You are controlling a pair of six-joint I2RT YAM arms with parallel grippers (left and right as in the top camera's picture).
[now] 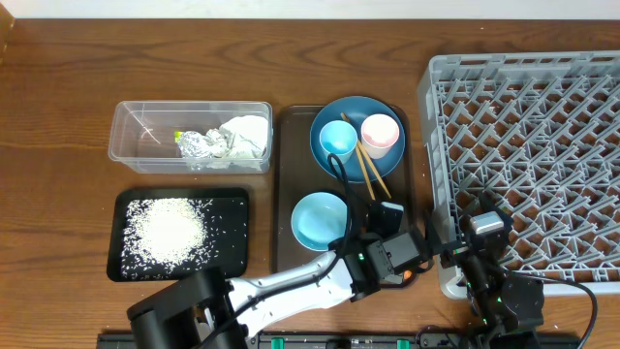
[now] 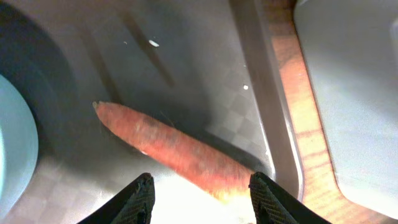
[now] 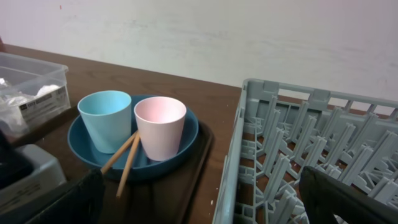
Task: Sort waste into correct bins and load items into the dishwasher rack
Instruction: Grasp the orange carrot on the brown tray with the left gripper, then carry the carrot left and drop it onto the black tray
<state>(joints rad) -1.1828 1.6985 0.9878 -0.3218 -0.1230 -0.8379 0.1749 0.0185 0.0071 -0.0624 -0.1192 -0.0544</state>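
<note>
Left end effector (image 2: 202,199) is hanging low over the near right corner of the brown serving tray (image 1: 287,184). Its fingers are standing apart, open, straddling the thick end of the small orange carrot (image 2: 174,146). The carrot is lying flat on the tray floor, with its tip pointing toward the white-and-pale-blue bowl (image 1: 320,220) and its thick end close to the tray's raised right rim.

Only a narrow strip of bare desk (image 1: 58,97) is showing between that rim and the wall of the grey dishwasher rack (image 1: 436,97), so room is tight on that side.

Right end effector (image 1: 481,237) is hovering at the rack's near left corner, jaws spread wide and holding nothing.

At the far end of the tray, the dark-blue dish (image 1: 358,105) is carrying the light-blue cup (image 1: 338,138) and the pink cup (image 1: 380,134). The chopsticks (image 1: 371,173) are slanting over its near edge.

To the left, the clear tub (image 1: 131,131) is holding the foil wrapper (image 1: 194,145) and the tissue (image 1: 244,136). The black tray (image 1: 228,242) is holding the rice (image 1: 170,228). Open desk is lying around both.
</note>
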